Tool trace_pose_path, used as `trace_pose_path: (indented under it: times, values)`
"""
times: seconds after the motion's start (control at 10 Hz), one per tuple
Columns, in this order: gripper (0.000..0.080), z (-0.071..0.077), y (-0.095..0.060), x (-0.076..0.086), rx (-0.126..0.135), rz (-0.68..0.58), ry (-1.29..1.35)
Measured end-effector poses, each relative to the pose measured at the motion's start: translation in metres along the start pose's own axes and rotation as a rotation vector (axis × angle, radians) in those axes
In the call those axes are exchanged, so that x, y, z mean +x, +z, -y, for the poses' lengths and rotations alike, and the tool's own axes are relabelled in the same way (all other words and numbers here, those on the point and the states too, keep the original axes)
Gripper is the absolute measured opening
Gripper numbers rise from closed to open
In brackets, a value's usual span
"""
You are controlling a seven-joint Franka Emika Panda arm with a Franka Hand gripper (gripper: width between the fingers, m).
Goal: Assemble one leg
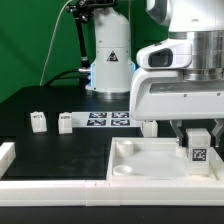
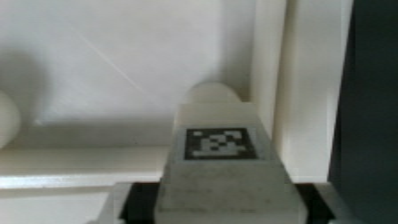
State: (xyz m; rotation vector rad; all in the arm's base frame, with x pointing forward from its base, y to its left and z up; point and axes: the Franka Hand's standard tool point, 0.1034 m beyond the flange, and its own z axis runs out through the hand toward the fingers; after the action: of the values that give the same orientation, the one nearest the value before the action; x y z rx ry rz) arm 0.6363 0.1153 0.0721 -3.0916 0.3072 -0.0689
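Note:
My gripper [image 1: 198, 136] is shut on a leg [image 1: 198, 145], a small white block with a black-and-white tag on its face. It holds the leg upright over the near right corner of the big white tray [image 1: 140, 165]. In the wrist view the leg [image 2: 221, 150] runs out from between the black finger pads [image 2: 143, 203], its rounded far end at a round corner socket [image 2: 217, 92] of the tray [image 2: 107, 70]. Whether the leg's end touches the tray I cannot tell. Two more legs [image 1: 39, 121] [image 1: 65, 123] stand on the black table at the exterior view's left.
The marker board [image 1: 105, 120] lies behind the tray, near the arm's base [image 1: 110, 70]. Another white post [image 1: 149, 127] stands at the tray's back edge. A low white rail [image 1: 10, 155] runs along the table's left and front edges.

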Motion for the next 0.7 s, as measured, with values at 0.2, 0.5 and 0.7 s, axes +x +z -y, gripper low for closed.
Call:
trace_pose_path:
  times: [0.2,0.5,0.7]
  values:
    - [0.0291,0.0030,0.0013,-0.0024,0.002,-0.003,0.313]
    - [0.0292,0.0046,0.0019,-0.0031,-0.001,-0.008,0.662]
    - [0.0292,0.0039,0.0019,-0.0023,0.012,0.000,0.785]
